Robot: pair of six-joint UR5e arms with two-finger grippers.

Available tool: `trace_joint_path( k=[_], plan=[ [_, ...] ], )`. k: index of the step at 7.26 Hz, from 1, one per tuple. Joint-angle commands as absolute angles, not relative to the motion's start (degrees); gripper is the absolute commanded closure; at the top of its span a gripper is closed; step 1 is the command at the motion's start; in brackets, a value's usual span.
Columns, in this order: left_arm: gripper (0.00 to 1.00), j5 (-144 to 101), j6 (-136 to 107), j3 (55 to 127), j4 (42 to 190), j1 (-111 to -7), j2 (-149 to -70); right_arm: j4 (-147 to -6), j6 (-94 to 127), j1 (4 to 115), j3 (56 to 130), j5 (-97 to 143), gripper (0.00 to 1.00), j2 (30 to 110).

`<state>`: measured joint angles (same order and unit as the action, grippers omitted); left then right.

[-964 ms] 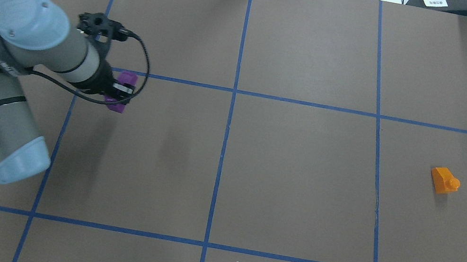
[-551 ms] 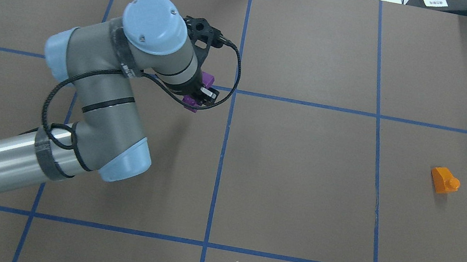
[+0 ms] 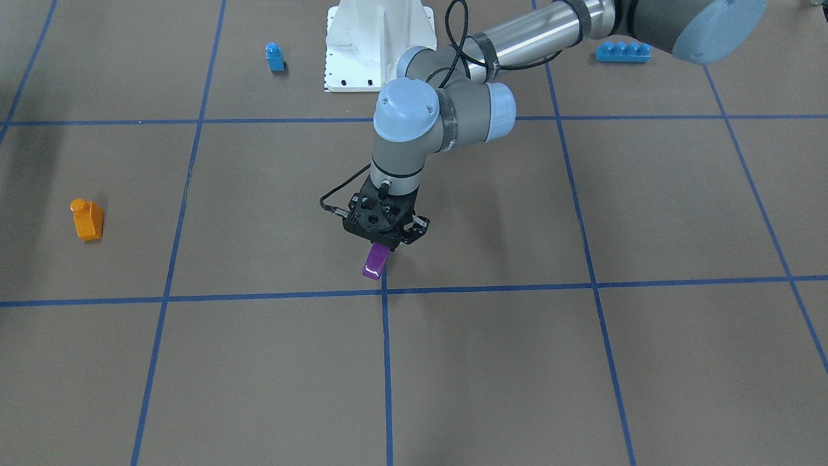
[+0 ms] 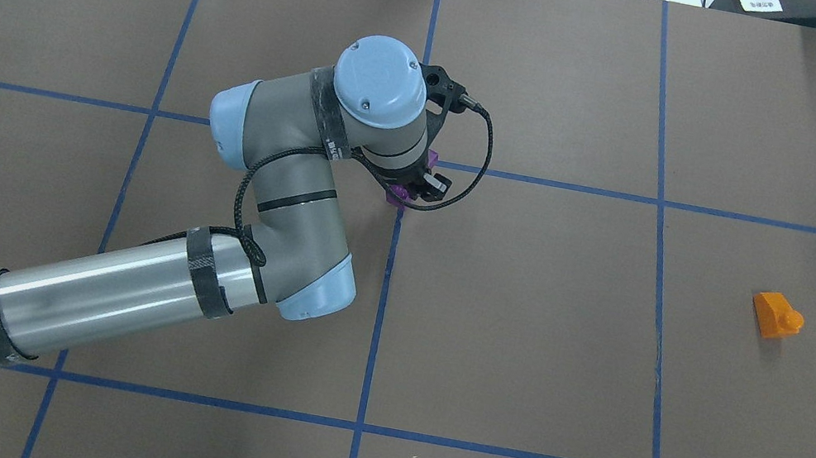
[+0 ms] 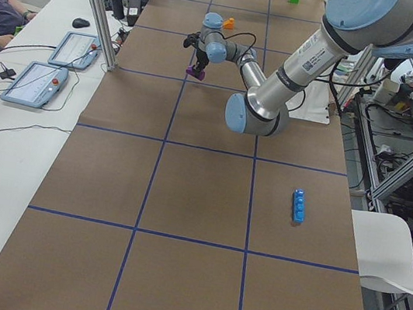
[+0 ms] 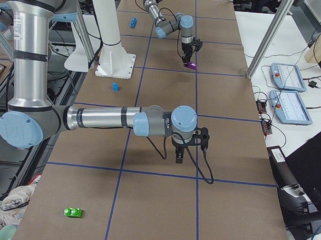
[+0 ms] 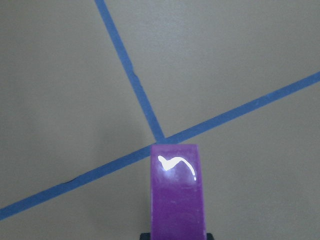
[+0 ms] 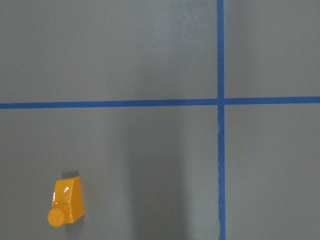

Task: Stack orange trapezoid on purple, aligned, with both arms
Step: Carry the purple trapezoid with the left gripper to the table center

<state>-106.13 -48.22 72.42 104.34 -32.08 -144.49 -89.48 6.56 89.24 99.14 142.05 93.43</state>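
My left gripper (image 3: 383,244) is shut on the purple block (image 3: 375,263) and holds it level at the central crossing of the blue tape lines. The block also shows in the overhead view (image 4: 398,192) and fills the bottom of the left wrist view (image 7: 177,195). The orange trapezoid (image 4: 776,316) lies alone on the table far to the robot's right; it also shows in the front view (image 3: 87,220) and the right wrist view (image 8: 67,202). My right gripper (image 6: 179,155) shows only in the exterior right view, above the table; I cannot tell whether it is open or shut.
A white base pedestal (image 3: 378,39) stands at the robot's side of the table. A small blue single-stud block (image 3: 275,57) and a long blue brick (image 3: 622,52) lie near it. A green block (image 6: 73,212) lies at the near end in the exterior right view.
My left arm has swung to the right with the purple block in its gripper, from the left grid cell to the central tape crossing. The orange trapezoid has not moved.
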Motion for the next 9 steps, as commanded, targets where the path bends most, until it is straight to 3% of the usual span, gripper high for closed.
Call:
trace_joint_path(
  k=[1,5,6,7,8,9],
  plan=[
    [1.0,-106.2,-53.2,70.5,104.8,-31.5,-145.3,-89.5,6.6,89.2,99.1,142.1,0.0,93.4],
    [1.0,-106.2,-53.4,69.1,104.9,-30.7,-145.2,-89.5,6.6,89.2,99.1,142.1,0.0,93.4],
    [0.89,-106.1,-53.3,69.1,104.9,-30.3,-145.2,-89.5,6.6,89.2,99.1,142.1,0.0,93.4],
    [0.7,-106.1,-53.3,68.3,104.9,-30.2,-145.2,-89.5,6.6,89.2,99.1,142.1,0.0,93.4],
    [0.43,-106.1,-53.3,68.3,104.9,-30.2,-145.2,-89.4,6.5,89.2,99.1,142.1,0.0,93.4],
    [0.0,-106.1,-53.1,68.4,104.9,-30.2,-145.1,-89.2,6.5,89.2,99.1,142.0,0.0,93.4]
  ],
)
